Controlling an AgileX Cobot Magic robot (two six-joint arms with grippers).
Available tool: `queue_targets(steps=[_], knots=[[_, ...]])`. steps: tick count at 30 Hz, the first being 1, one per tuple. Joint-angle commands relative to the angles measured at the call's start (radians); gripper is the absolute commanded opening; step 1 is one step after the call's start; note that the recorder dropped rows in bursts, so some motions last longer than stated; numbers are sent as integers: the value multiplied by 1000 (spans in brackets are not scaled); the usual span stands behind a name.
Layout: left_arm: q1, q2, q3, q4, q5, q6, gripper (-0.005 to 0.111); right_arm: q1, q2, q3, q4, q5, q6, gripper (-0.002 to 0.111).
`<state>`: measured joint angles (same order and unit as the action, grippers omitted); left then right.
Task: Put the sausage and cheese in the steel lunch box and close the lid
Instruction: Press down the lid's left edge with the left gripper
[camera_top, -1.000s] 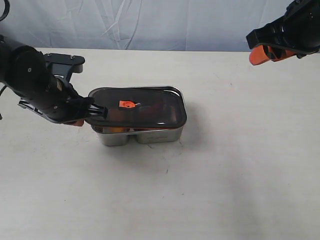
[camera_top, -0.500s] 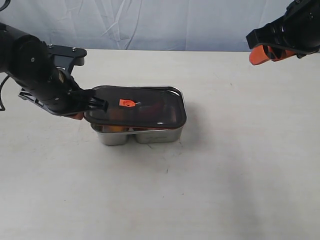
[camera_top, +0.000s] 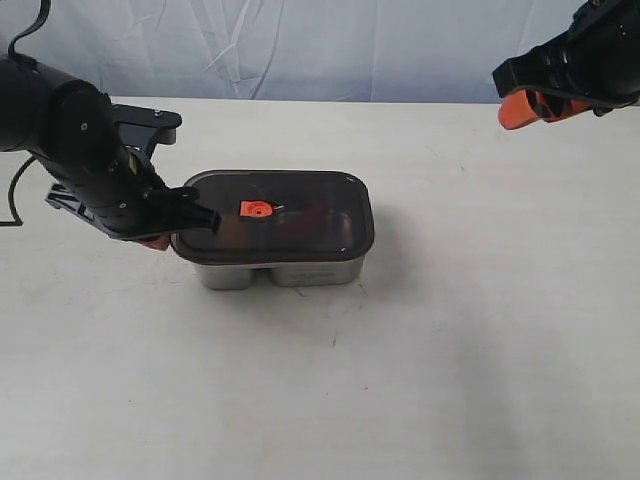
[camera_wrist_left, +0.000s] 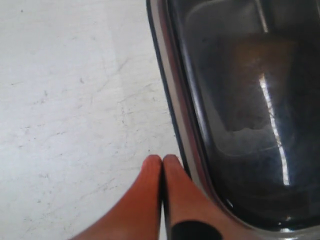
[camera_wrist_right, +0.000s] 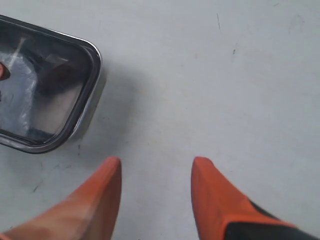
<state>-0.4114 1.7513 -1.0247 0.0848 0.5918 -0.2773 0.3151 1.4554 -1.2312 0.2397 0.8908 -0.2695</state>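
Lid (camera_top: 300, 225), dark and half transparent, lay flat on the steel lunch box (camera_top: 285, 273) near the middle of the worktop (camera_top: 450, 350) in the exterior view, and it covered the whole opening. Its small orange valve tab (camera_top: 255, 209) sat on top, a little toward the left end. The left gripper (camera_top: 160, 240) was low at the left short end of the box, just beside the lid's edge. The right gripper (camera_top: 520, 108) hung high at the far right, well apart from the box.

In the left wrist view, the two orange fingers (camera_wrist_left: 145, 200) were pressed together with nothing between them. Their tips were over the bare worktop, just beside the rounded rim of the lid. Whether they touched the rim, I could not tell. Through the lid I saw only a dim brownish shape, and I could not say what it was.

In the right wrist view, the fingers of the right gripper stood wide apart and held nothing. Only worktop showed between them. One rounded corner of the closed box was near, not touching them.
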Motion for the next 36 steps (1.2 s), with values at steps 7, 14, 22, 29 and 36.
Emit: queue_targets(steps=[7,14,22,29,36], knots=[[0,1,-5,91,58,-8,0,-1,-7,-2,-11,-14,0,43],[0,-2,-5,107,21,-33,0,-1,-7,-2,-11,-10,0,43],[0,-3,-5,45,-73,-35,0,-1,-7,-2,-13,-12,0,43],[0,1,-5,47,-80,-33,0,-1,-7,-2,-21,-23,0,43],[0,5,-5,39,-107,-33,0,-1,-7,-2,-23,-28,0,43]])
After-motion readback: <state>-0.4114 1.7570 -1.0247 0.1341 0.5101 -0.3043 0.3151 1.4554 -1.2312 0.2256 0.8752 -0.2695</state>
